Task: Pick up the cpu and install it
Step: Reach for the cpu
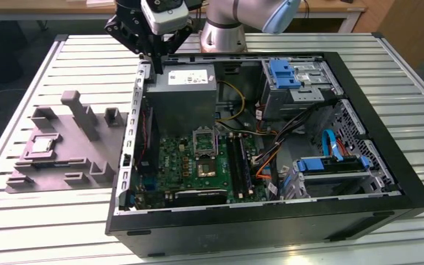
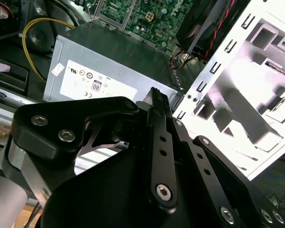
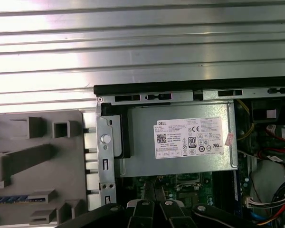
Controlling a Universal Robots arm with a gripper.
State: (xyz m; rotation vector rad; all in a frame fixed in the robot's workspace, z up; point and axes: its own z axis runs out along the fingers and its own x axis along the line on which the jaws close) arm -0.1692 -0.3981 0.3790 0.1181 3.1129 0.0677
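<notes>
Reaching for the cpu point(image 1: 41, 145) is, we judge, the step in hand. It lies flat in a recess of the grey tray point(image 1: 57, 171) on the table point(image 1: 50, 232), well apart from the claw point(image 1: 157, 68). The claw hangs over the power supply point(image 1: 186, 94), fingers drawn together, holding nothing. A clean pick wants a level, square approach. The tray's upright blocks point(image 1: 86, 118) and the case wall point(image 1: 134, 127) stand between them. The socket point(image 1: 205, 141) sits inside the case.
</notes>
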